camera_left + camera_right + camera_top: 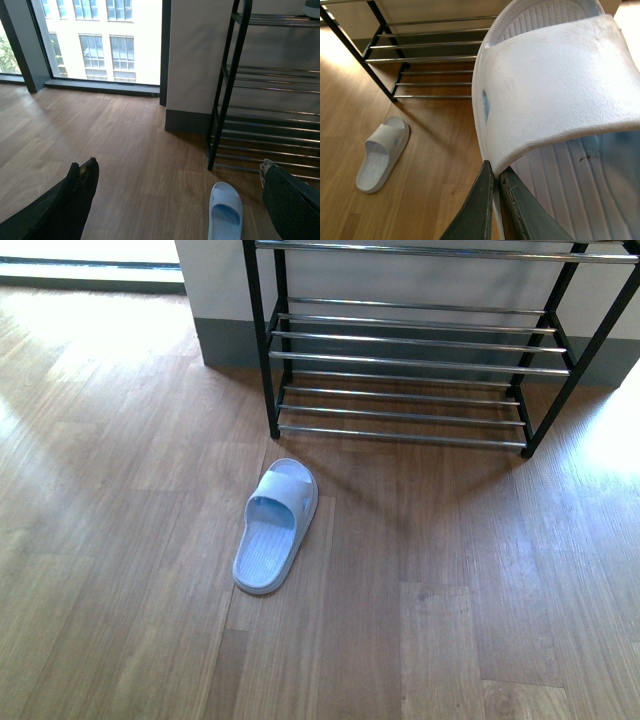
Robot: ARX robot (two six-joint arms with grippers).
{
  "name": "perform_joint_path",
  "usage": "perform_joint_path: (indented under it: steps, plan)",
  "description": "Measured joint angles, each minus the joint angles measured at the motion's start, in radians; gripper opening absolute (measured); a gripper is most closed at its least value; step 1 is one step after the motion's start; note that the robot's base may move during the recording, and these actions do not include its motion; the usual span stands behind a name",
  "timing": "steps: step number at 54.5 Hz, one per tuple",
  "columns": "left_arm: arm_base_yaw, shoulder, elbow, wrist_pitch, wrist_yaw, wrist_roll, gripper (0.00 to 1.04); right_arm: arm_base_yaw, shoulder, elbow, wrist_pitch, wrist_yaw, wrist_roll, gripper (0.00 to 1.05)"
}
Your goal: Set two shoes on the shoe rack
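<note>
On the wood floor [120, 540], just in front of the rack [420, 363], you have one pale blue loose sandal [275, 528]. It lies flat near the rack's left front leg, with its toe end turned toward the rack. Bare floor lies between it and the lowest rods. The rack stands against a pale wall [197, 60], and the shelves that show are just shiny rods.

Your right gripper [496, 172] is pinched tight on the side rim of the held sandal [560, 85]. It holds that one up in the air, high over the floor, and it fills most of the right wrist view. The loose sandal and the rack show far below it.

Your left gripper [176, 167] is spread wide with nothing in it, up over the floor beside the loose sandal.

The front view shows no arm and no held sandal. Only the left wrist view shows much of the big window [100, 40] beside the wall. It also shows a small grey thing [312, 7] on the top shelf, but too little of it is in view to tell what it is.
</note>
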Motion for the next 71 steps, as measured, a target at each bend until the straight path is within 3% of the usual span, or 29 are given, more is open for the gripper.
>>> perform_joint_path:
  steps: [71]
  plan:
    - [0.000,0.000,0.000,0.000,0.001,0.000,0.95,0.001,-0.004,-0.001,-0.001,0.000,0.003,0.01]
